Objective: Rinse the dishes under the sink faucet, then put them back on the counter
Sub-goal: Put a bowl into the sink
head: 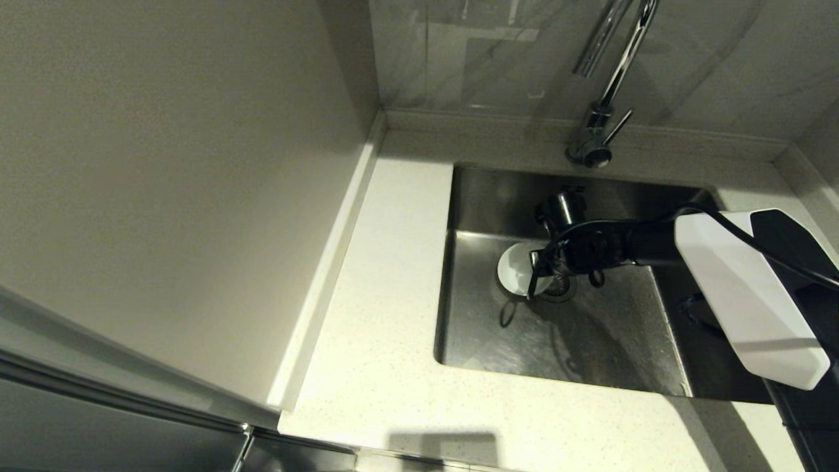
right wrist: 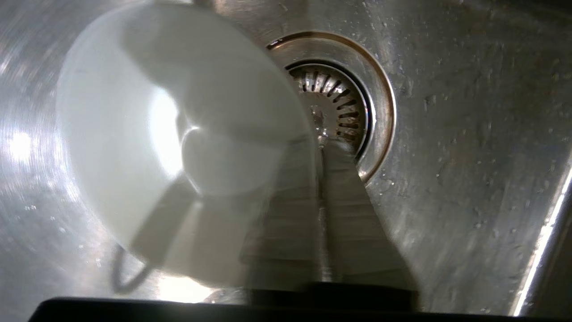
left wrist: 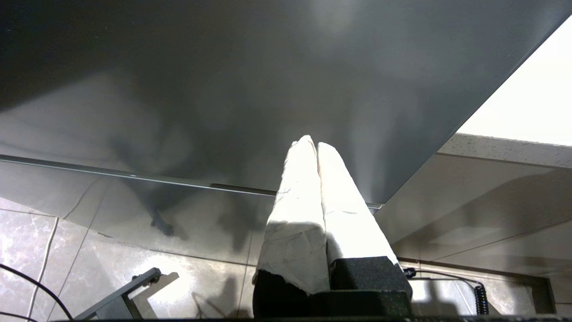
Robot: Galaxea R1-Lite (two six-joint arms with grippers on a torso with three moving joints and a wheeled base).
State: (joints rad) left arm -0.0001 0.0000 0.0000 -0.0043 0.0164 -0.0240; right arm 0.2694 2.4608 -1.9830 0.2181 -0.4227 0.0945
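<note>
Black right gripper [head: 539, 270] low in sink [head: 609, 354], fingers nearly together on rim of white bowl [head: 518, 267], blurred in wrist view. Bowl at 9 o'clock of drain strainer [right wrist: 335, 107]. Faucet [head: 606, 78] at 12 o'clock (no water seen). Advice: firm the grip before lifting under spout. Left gripper [left wrist: 316, 150] parked, fingers pressed together.

One white bowl [head: 518, 269] in my one sink [head: 590, 341] at about two o'clock from the counter's middle, one drain strainer [head: 559, 286], one faucet [head: 606, 85] at twelve, one counter [head: 380, 314], two grippers of mine.
</note>
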